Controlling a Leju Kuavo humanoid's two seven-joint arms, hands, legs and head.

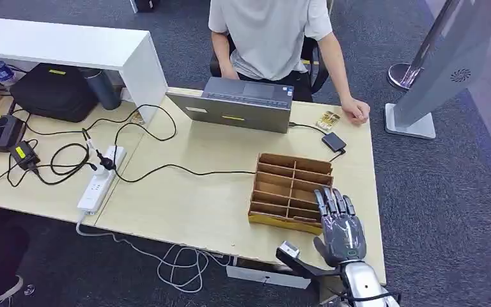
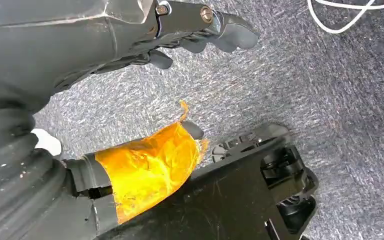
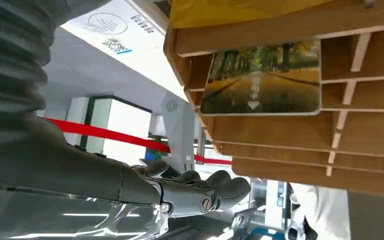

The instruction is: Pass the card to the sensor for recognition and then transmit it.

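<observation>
A card [image 3: 261,77] printed with a tree-lined road stands in a slot of the wooden organizer [image 3: 290,135]. In the head view the organizer [image 1: 288,185] sits on the table's near right part. My right hand [image 1: 340,227] hovers at its near right corner, fingers stretched out and holding nothing; the right wrist view shows the same hand [image 3: 180,192] empty beside the rack. The small black sensor [image 1: 334,141] lies beyond the organizer on a cable. Another card [image 1: 328,119] lies near a person's hand. My left hand [image 2: 80,50] hangs over the carpet, empty, its thumb [image 2: 150,167] wrapped in orange tape.
A person sits behind the table with one hand [image 1: 356,112] resting on its far right corner. A grey laptop [image 1: 240,105] stands open in the middle. A power strip [image 1: 100,179] and cables lie to the left. A white kiosk [image 1: 444,64] stands on the floor to the right.
</observation>
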